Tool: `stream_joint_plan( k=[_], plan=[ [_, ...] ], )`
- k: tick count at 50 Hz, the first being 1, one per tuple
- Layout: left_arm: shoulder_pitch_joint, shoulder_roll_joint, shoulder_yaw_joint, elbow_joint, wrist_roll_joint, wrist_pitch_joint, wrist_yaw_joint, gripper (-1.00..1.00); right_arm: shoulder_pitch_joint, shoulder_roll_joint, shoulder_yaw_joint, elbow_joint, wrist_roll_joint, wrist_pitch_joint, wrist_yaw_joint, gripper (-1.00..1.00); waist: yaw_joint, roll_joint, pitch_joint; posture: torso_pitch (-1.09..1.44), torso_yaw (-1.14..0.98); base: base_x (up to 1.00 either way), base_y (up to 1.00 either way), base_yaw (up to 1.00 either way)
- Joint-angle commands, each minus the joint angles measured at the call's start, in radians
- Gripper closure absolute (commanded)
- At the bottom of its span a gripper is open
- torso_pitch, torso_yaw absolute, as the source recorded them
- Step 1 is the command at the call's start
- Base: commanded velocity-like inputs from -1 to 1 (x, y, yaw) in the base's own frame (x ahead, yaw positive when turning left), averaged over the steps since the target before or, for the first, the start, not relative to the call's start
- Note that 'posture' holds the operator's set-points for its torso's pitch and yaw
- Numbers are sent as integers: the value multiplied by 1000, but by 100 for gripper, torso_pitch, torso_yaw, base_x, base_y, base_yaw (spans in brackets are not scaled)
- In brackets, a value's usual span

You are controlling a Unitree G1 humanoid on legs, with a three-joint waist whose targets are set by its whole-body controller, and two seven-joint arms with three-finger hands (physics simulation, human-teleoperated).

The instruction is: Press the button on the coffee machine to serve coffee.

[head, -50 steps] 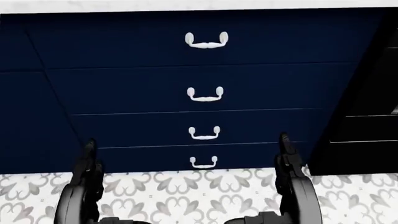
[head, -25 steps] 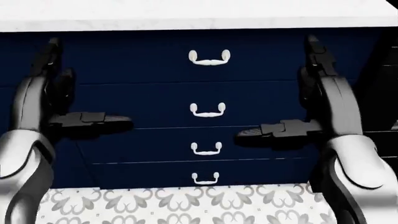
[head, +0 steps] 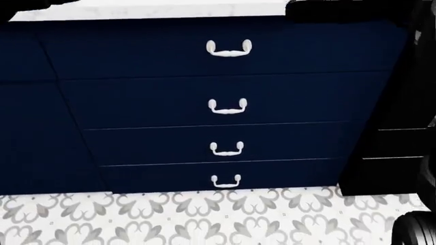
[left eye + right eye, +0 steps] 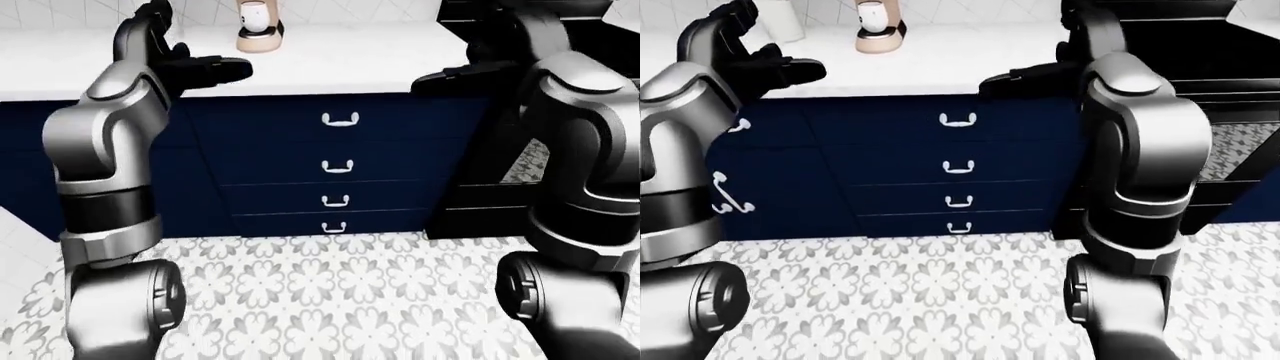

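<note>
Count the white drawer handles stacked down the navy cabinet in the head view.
4, in one vertical column: top handle, second handle, third handle, bottom handle just above the patterned floor. None looks hidden.

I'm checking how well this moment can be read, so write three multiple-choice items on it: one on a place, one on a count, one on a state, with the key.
1. Where does the coffee machine stand in the left-eye view?
A. on the floor
B. on the white counter, top of view
C. inside a drawer

2. How many white handles form the centre column on the navy drawers?
A. two
B. four
C. six

3. How are the left hand and right hand?
A. raised, open, holding nothing
B. shut on a cup
C. pressing the button

Key: 1 B, it sits on the countertop; 2 B, four are stacked in the head view; 3 A, both hands are raised at counter height, short of the machine.
</note>
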State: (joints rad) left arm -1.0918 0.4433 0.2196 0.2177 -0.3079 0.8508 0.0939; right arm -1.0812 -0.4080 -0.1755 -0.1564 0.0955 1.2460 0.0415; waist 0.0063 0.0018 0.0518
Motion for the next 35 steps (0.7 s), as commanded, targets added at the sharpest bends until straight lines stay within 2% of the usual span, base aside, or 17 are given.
stream_joint_plan(
  k=[1, 7, 13, 14, 17, 18, 19, 23, 27, 28, 30, 32, 33, 35],
  plan=[
    [-69, 31, 3, -1, -2, -32, -4, -100, -63, -20, -9, 3, -3, -31, 10, -100, 0, 1, -29, 0, 0, 0, 0, 0],
    [-210, 72, -6, 177, 13, -78, -22, -100, -147, -36, -3, 91, -6, -44, 28, -100, 0, -2, -27, 0, 0, 0, 0, 0],
    [-250, 85, -15, 225, 28, -98, -38, -100, -229, -63, 4, 162, -9, -56, 47, -100, -1, 1, -22, 0, 0, 1, 0, 0],
    [-255, 87, -14, 225, 29, -92, -38, -100, -235, -71, 6, 170, -11, -58, 52, -100, -2, 5, -44, 0, 0, 6, 0, 0],
    [-267, 92, -13, 227, 32, -83, -39, -100, -244, -77, 7, 179, -20, -62, 57, -100, -4, 6, -43, 0, 0, 5, 0, 0],
    [-291, 97, -18, 257, 38, -95, -46, -100, -264, -83, 14, 200, -24, -69, 64, -100, -4, 5, -50, 0, 0, 20, 0, 0],
    [-303, 99, -19, 263, 40, -90, -47, -100, -267, -82, 13, 205, -26, -72, 66, -100, -4, 3, -32, 0, 0, 19, 0, 0],
    [-301, 99, -19, 271, 47, -101, -54, -100, -269, -81, 11, 211, -33, -77, 73, -100, -5, -9, -21, 0, 0, 20, 0, 0],
    [-301, 97, -16, 262, 47, -91, -52, -100, -262, -78, 7, 205, -38, -75, 74, -100, -7, 9, -23, 0, 0, 20, 0, 0],
    [-304, 97, -16, 266, 48, -93, -52, -100, -266, -79, 7, 206, -39, -72, 74, -100, -7, 21, -23, 0, 0, 20, 0, 0],
    [-307, 96, -16, 272, 49, -96, -52, -100, -269, -78, 9, 208, -41, -72, 76, -100, -7, 57, -17, 0, 0, 21, 0, 0],
    [-302, 95, -15, 270, 49, -98, -52, -100, -262, -75, 9, 204, -43, -74, 78, -100, -11, 41, -27, 0, 0, 21, 0, 0],
    [-301, 96, -14, 267, 49, -95, -52, -100, -262, -75, 9, 203, -44, -73, 78, -100, -11, 48, -27, 0, 0, 22, 0, 0],
    [-294, 98, -12, 266, 48, -99, -53, -100, -267, -75, 11, 204, -46, -69, 80, -100, -11, 45, -29, 0, 0, 20, 0, 0]
  ],
)
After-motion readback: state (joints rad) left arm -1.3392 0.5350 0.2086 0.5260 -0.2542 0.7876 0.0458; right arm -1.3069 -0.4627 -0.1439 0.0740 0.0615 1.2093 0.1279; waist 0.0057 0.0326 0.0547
